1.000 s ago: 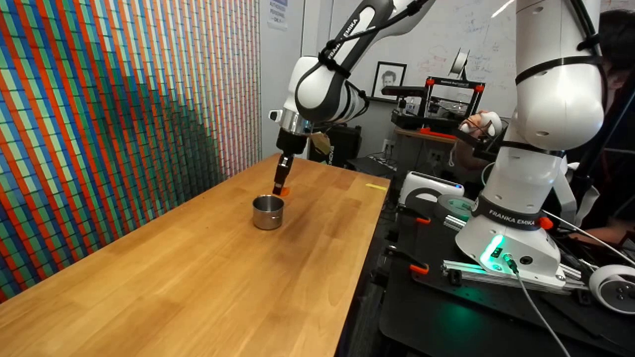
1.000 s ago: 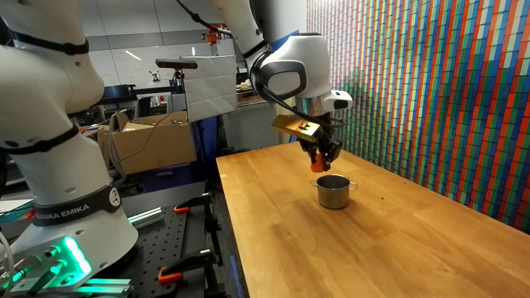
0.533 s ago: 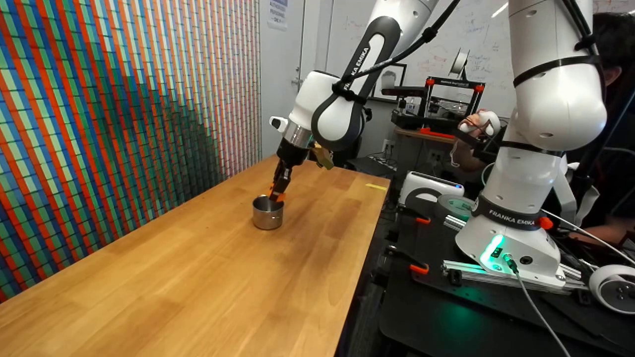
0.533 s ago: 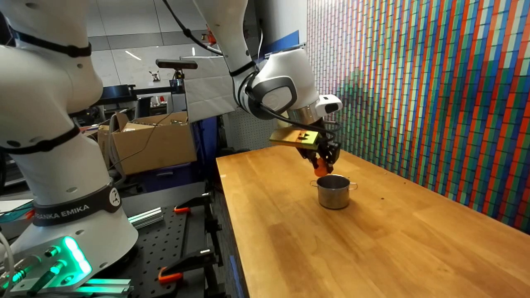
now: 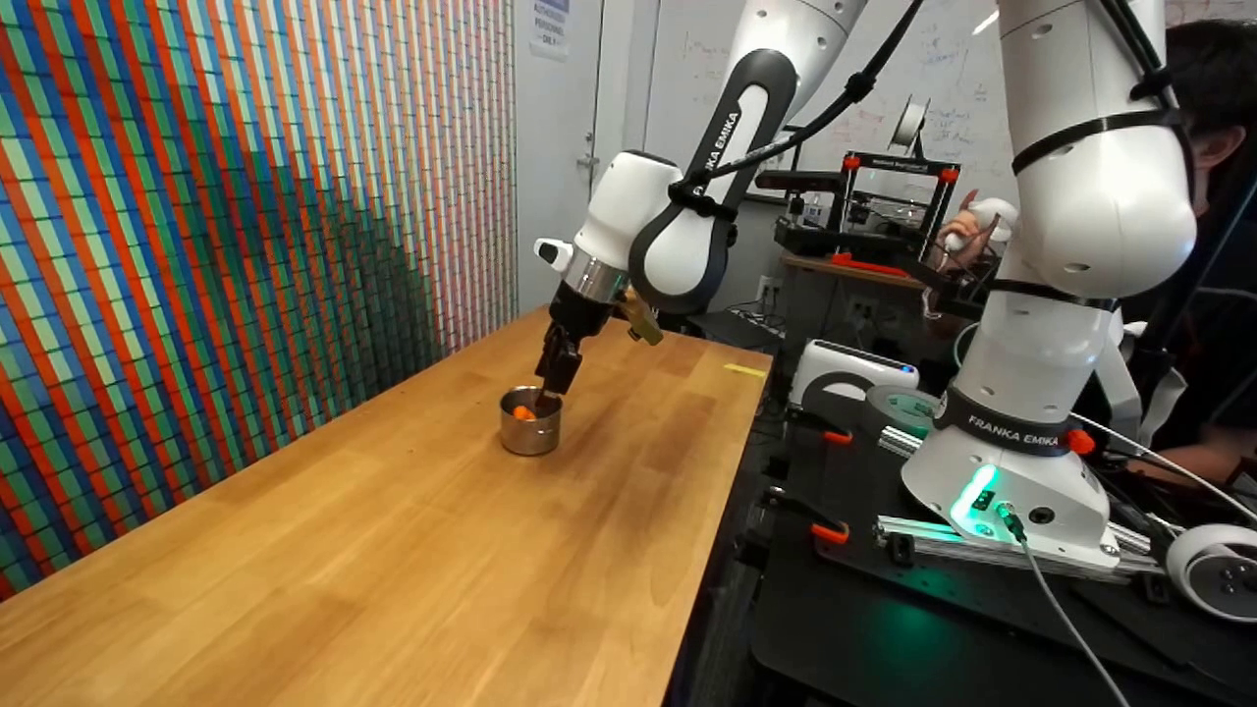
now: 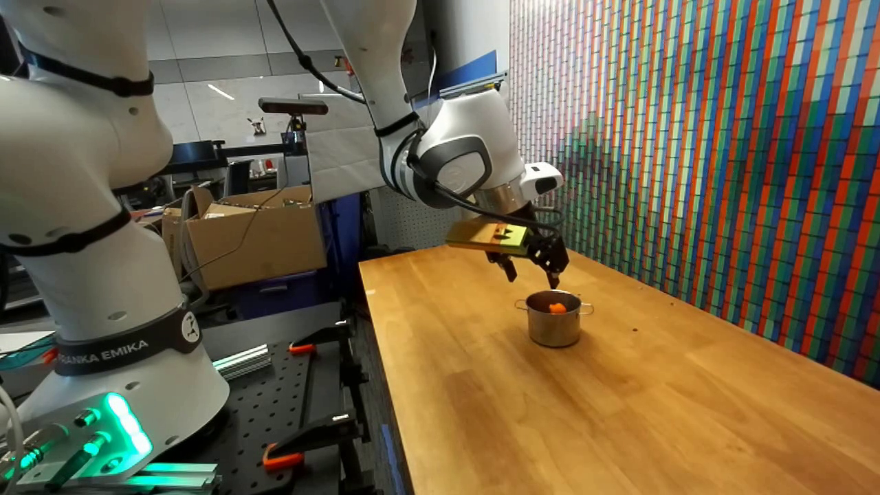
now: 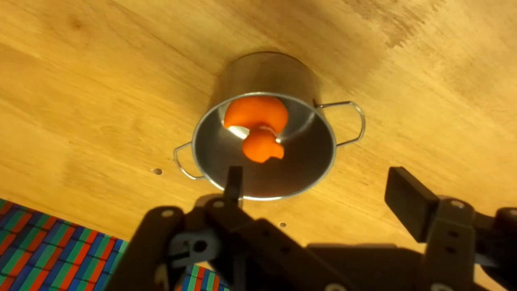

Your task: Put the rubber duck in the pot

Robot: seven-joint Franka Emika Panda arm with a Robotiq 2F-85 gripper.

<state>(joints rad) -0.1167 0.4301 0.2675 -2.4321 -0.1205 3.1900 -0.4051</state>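
While the end effector [image 6: 532, 280] hangs tilted at the edge of the pot [image 7: 268, 74], the rubber duck [image 7: 258, 113] lies inside that pot, below the end effector and clear of its fingers [image 7: 410, 202]. In the wrist view the 2 fingers stand wide apart, so the grasp is spread, and the duck sits outside it, higher in that view than both fingertips. The duck is orange, its larger rounded body close to 1 side of the inner wall and its smaller head toward the middle of the pot. In that same view 1 finger overlaps the pot's rim; whether it touches the metal I cannot tell. The remaining finger is off to the side of the pot, over the bench [image 6: 584, 399].

In both exterior views a patch of orange shows within the rim, with the end effector just above it. The pot stands upright on the bench, its 2 wire handles [image 7: 362, 123] sticking out on opposite sides. A gold-coloured block [image 6: 491, 235] sits beside the end effector on the arm [image 5: 678, 257], and a panel of multicoloured strips [image 5: 295, 245] runs along the long side of the bench.
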